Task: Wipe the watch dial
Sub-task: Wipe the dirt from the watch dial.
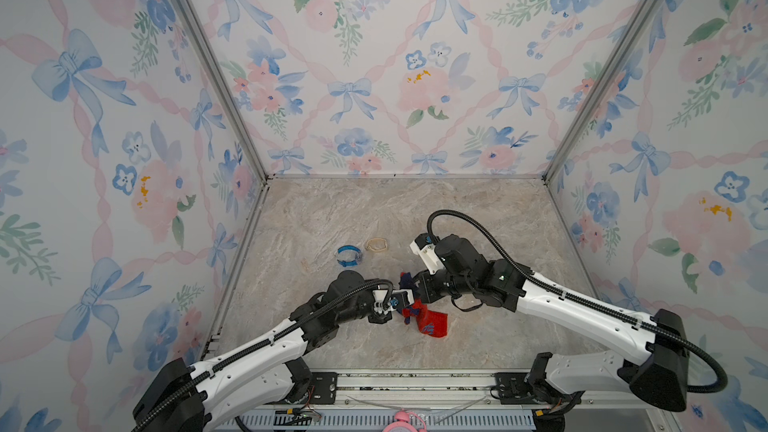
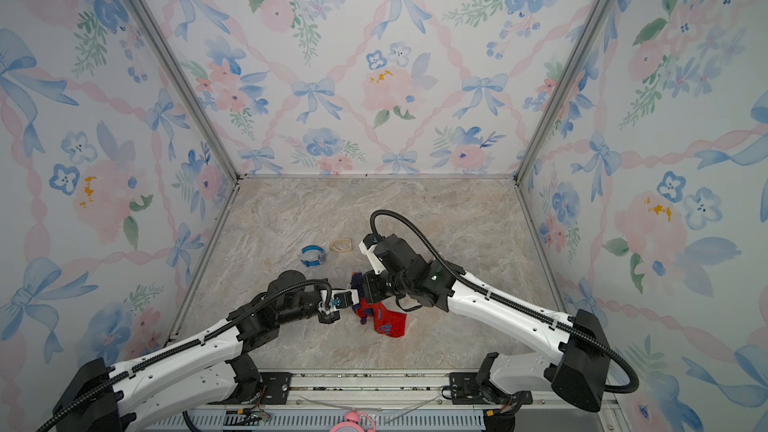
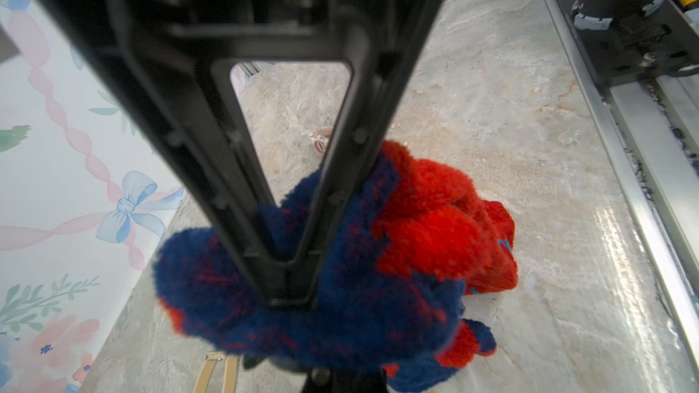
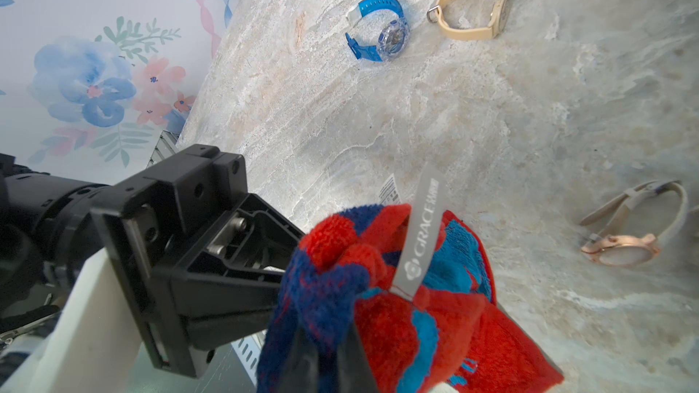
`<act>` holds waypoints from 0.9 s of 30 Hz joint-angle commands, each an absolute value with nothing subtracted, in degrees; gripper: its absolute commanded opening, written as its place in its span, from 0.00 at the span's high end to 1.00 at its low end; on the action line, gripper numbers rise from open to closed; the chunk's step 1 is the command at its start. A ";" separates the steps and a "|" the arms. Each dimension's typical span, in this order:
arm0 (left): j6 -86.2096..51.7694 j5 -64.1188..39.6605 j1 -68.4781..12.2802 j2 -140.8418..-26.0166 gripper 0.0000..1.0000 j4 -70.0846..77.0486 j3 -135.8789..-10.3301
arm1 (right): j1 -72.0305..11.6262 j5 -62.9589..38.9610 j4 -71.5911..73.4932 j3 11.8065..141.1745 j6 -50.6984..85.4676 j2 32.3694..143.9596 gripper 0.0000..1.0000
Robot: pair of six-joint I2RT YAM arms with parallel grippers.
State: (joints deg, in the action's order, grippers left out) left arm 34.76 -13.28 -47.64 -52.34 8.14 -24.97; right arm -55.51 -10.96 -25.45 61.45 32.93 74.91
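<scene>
Marble table (image 1: 478, 218). Left gripper (image 3: 289, 281) and right gripper (image 4: 327, 349) met over its front middle. Each was clamped shut on one red-and-blue cloth (image 1: 432, 324), bunched between them, red end hanging toward the table. Three watches lay clear of the cloth. Blue watch (image 4: 382, 28) sat just beside beige watch (image 4: 472, 9), which lay slightly farther back. Rose-gold watch (image 4: 620, 247) lay apart from both, dial showing.

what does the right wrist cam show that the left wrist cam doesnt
Right wrist only: the translucent blue plastic watch and a grey GRACE label. Left wrist only: a black arm base at the table's edge. Both: the fluffy red and blue cloth, the left gripper shut on it, and the marble-patterned table.
</scene>
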 commanded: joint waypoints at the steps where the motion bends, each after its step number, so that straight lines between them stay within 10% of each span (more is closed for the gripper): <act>1: 35.09 -15.00 -48.03 -50.66 0.94 12.52 -26.02 | -54.63 -12.50 -22.75 59.27 33.01 75.32 1.00; 27: 35.68 -13.67 -48.00 -49.52 0.95 12.04 -25.75 | -55.70 -12.12 -28.53 64.15 32.72 69.45 1.00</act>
State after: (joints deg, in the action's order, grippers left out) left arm 34.98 -12.88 -47.70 -50.17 11.05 -24.95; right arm -54.65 -12.16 -28.77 62.48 32.97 67.72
